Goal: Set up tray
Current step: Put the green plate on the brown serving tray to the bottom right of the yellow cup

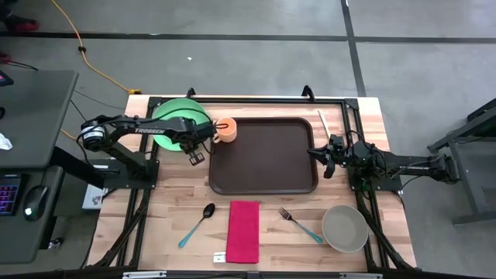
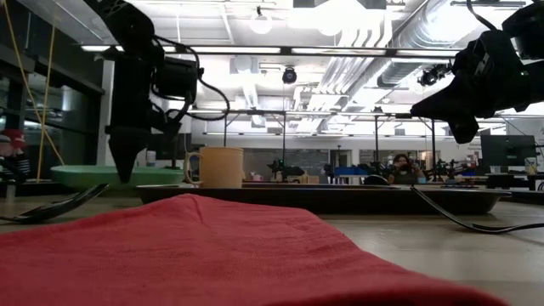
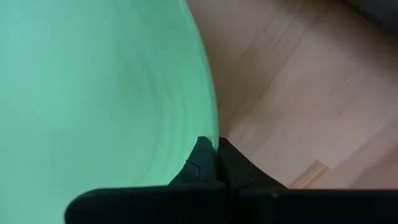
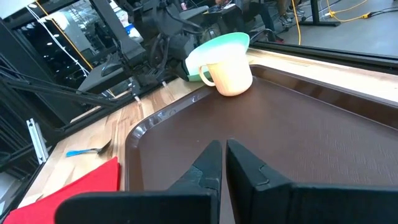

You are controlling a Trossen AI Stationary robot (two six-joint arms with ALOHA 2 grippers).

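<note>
From above, the left gripper (image 1: 203,138) hangs over the green plate's (image 1: 172,110) edge; the tray (image 1: 263,155) sits just beside it. Its wrist camera shows fingers (image 3: 205,163) pinched together at the rim. It should grip firmly and lift slowly. The right gripper (image 4: 219,163), fingers together and holding nothing, waits over the tray.

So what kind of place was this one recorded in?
Probably a robotics lab or workshop: exposed ceiling ducts and strip lights, more arm rigs on frames behind, and a desk with a keyboard beside the table.
</note>
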